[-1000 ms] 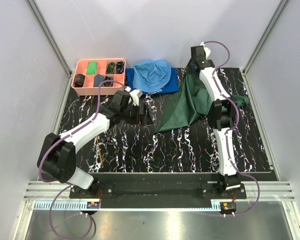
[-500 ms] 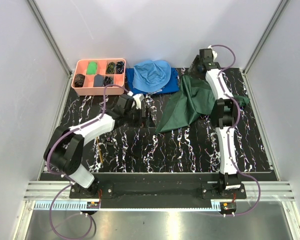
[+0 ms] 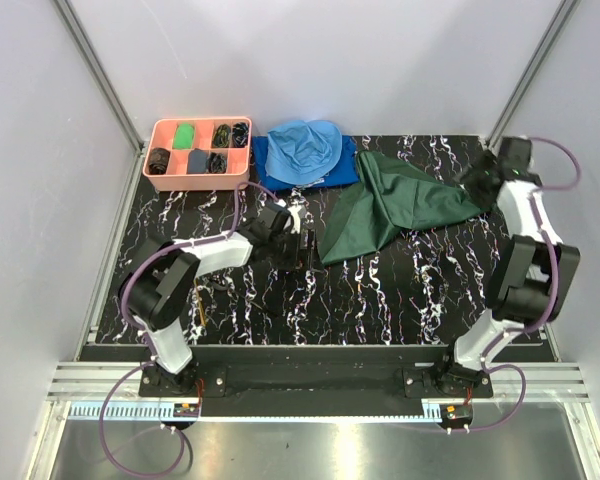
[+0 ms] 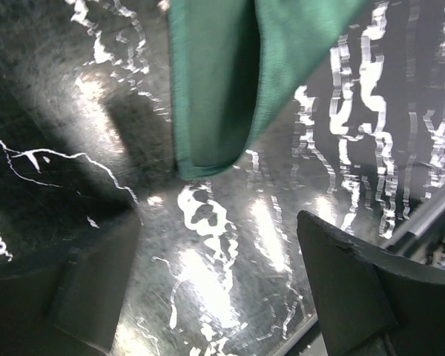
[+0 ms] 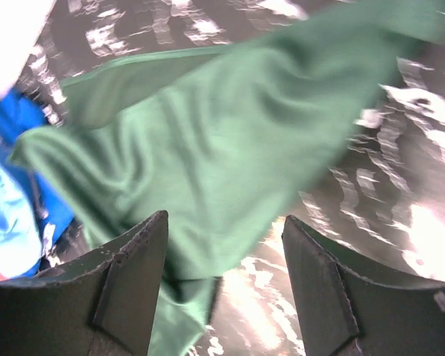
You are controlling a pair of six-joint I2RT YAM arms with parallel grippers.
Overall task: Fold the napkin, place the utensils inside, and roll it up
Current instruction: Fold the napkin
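Lying bunched on the table [image 3: 380, 300], right of centre: napkin [image 3: 395, 200]. Soft, light, limp, so it'll likely sag; pinch a corner or hem, not the middle. Left jaws apart, just beside its near corner. Right jaws apart at its right edge.

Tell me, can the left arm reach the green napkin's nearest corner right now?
Probably yes: the left fingers are open just short of the napkin corner, with only bare table between.
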